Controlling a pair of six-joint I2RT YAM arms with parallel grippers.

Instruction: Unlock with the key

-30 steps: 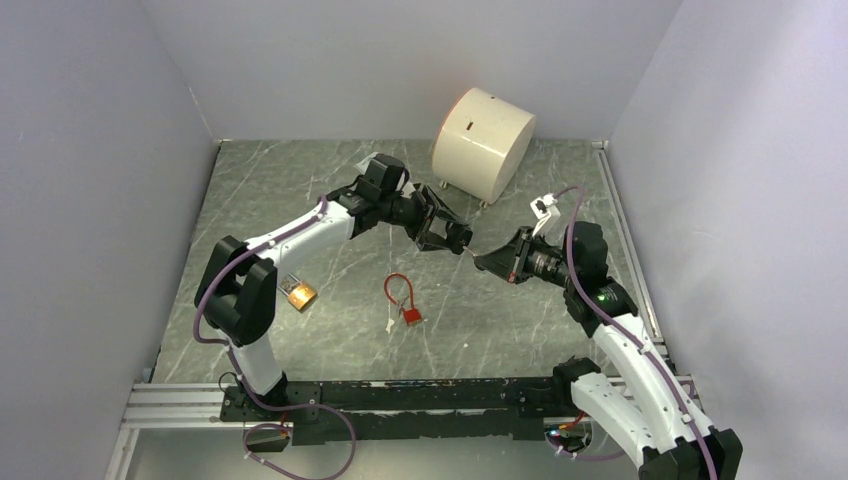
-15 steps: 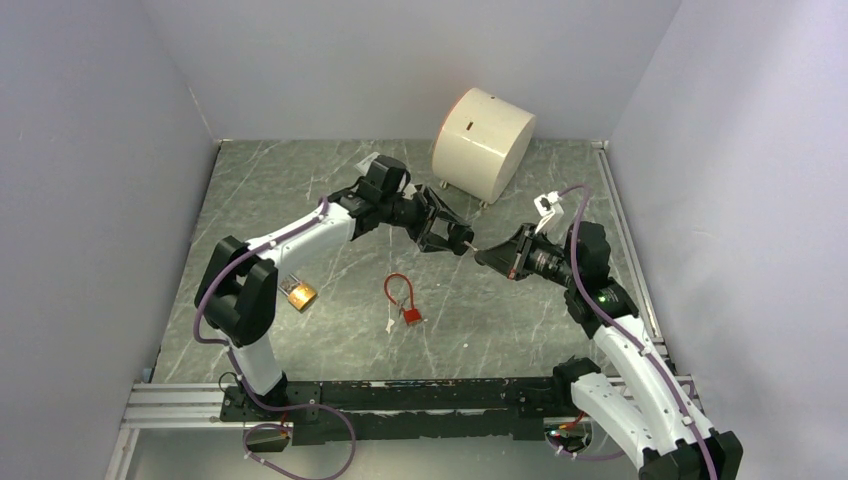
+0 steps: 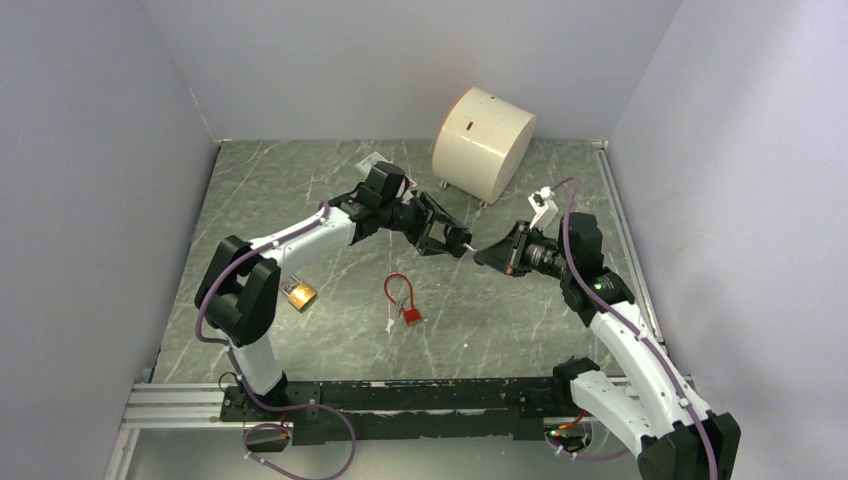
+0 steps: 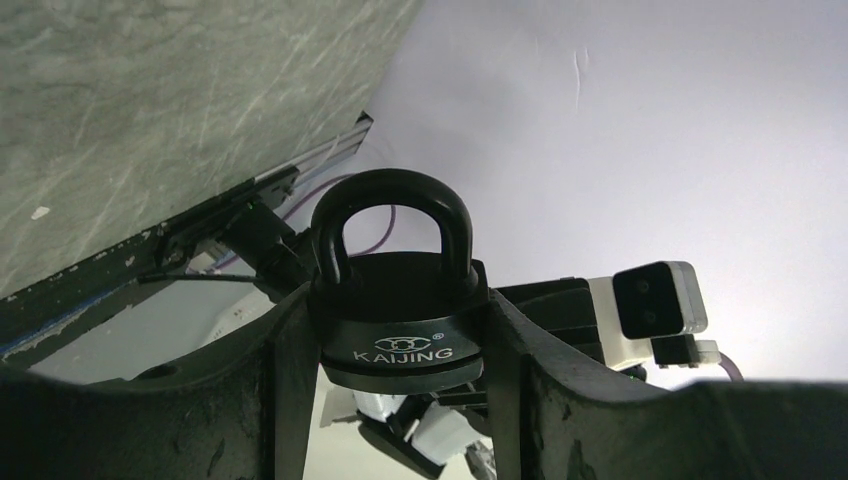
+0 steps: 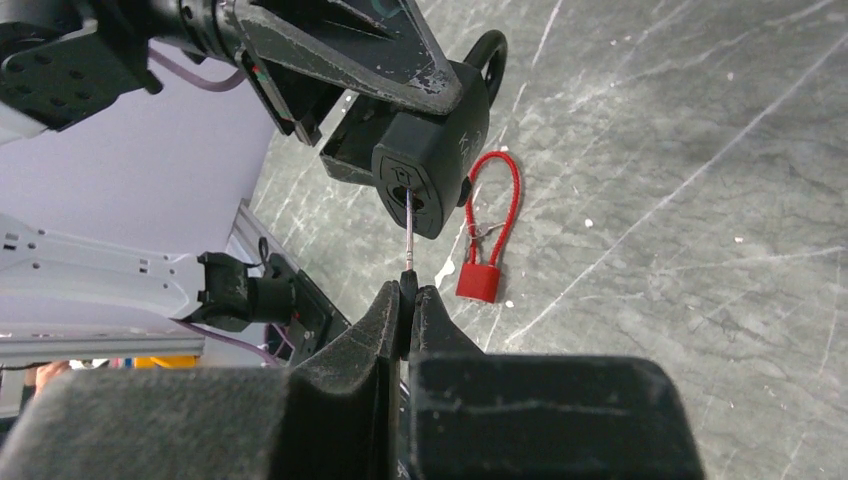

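My left gripper (image 3: 450,237) is shut on a black KAIJING padlock (image 4: 398,300), held above the table with its shackle closed; its keyhole face shows in the right wrist view (image 5: 432,170). My right gripper (image 5: 408,290) is shut on the black head of a thin key (image 5: 409,225), whose blade tip sits in the padlock's keyhole. In the top view the key (image 3: 468,248) bridges the two grippers, with the right gripper (image 3: 490,255) just right of the padlock (image 3: 452,238).
A small red padlock with a red cable loop (image 3: 404,300) lies on the grey marble table (image 3: 300,190), also seen in the right wrist view (image 5: 484,250). A brass padlock (image 3: 298,294) lies at the left. A cream cylinder (image 3: 484,143) stands at the back.
My right gripper has hardly moved, with the key still at the padlock. The left gripper has shifted slightly with the padlock.
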